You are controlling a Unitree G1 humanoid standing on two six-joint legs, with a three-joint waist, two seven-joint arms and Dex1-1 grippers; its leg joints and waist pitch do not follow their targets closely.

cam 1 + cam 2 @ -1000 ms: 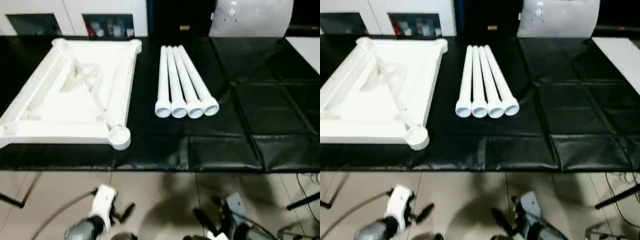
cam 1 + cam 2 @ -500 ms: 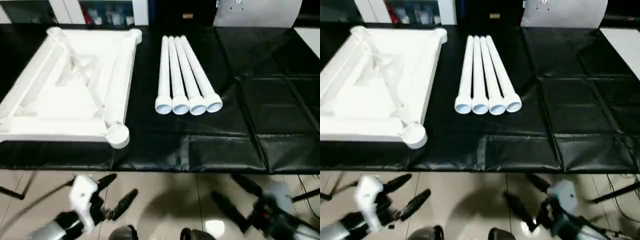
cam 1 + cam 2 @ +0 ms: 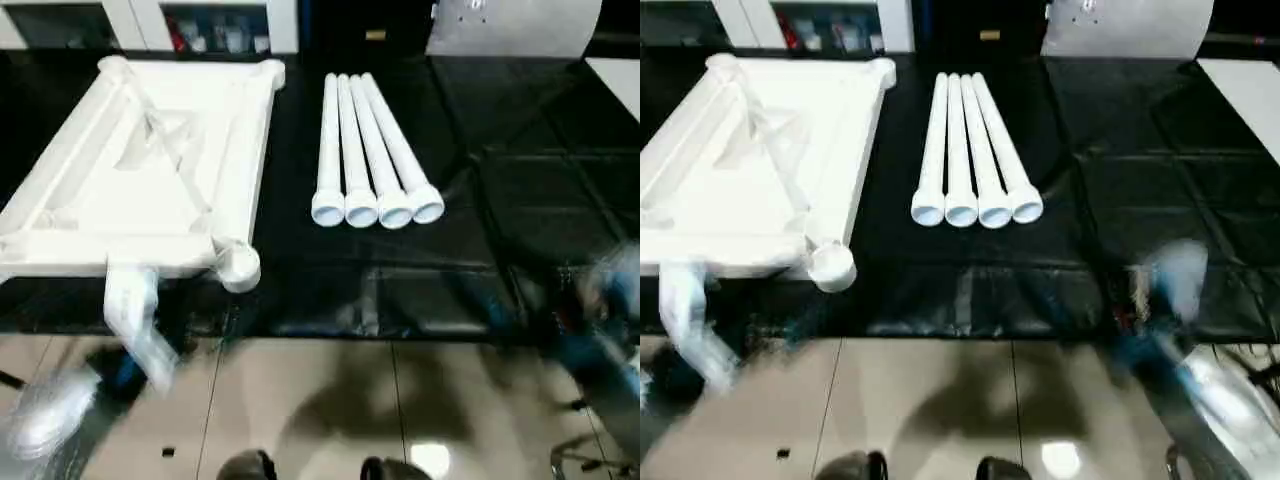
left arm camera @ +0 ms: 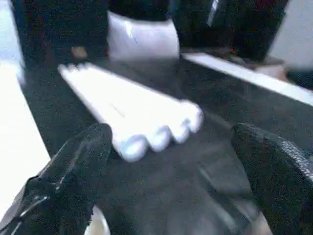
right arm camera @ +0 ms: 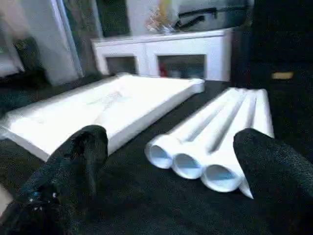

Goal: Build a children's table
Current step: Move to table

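Note:
The children's table lies in parts on a black-covered table. Its white top [image 3: 245, 150] rests upside down at the left, ribs up, with a round socket [image 3: 239, 265] at the near corner. Several white tube legs [image 3: 365, 150] lie side by side to its right, open ends towards me. My left arm [image 3: 135, 320] is a blur just in front of the top's near edge. My right arm [image 3: 1180, 290] is a blur over the table's front right. Both the left gripper [image 4: 171, 166] and the right gripper [image 5: 171, 166] are open, with nothing between their fingers.
The black cover [image 3: 530, 200] spreads bare to the right of the legs. White cabinets [image 3: 215, 20] and a grey-white panel [image 3: 515, 25] stand behind the table. Tiled floor [image 3: 300, 400] lies below the table's front edge.
Both arms have swung up and outward from below the table's front edge: the left to the top's near edge, the right over the front right. Both grippers stayed open.

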